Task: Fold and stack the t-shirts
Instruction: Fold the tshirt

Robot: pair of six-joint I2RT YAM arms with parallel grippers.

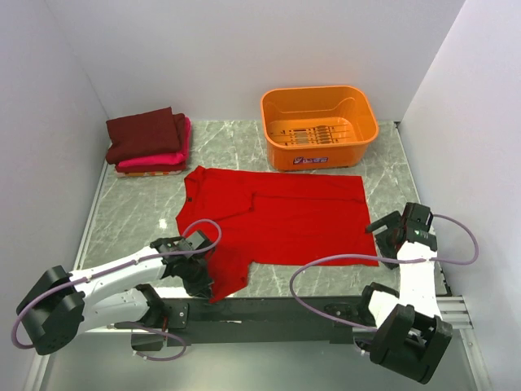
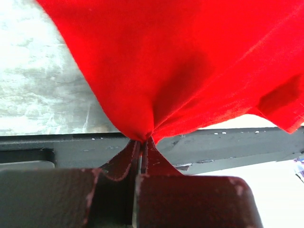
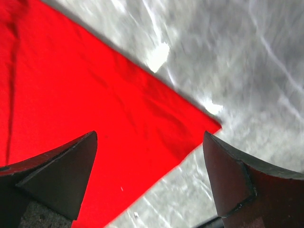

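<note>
The red t-shirt (image 1: 277, 216) lies spread on the worktop (image 1: 122, 220), its near-left corner clamped in the left jaws. The right jaws gape wide above the near-right hem corner (image 3: 199, 130); they should pinch it squarely so both corners lift evenly for the fold

Left wrist view: red shirt (image 2: 190, 71) cut off at top and right edges; pinched fold hidden inside left pincer (image 2: 141, 149).
Right wrist view: surface (image 3: 247, 61) blurred.
Top view: pink shirt (image 1: 155, 161) mostly covered by maroon shirt (image 1: 145, 133); basket (image 1: 358, 151) label print too small to read.
</note>
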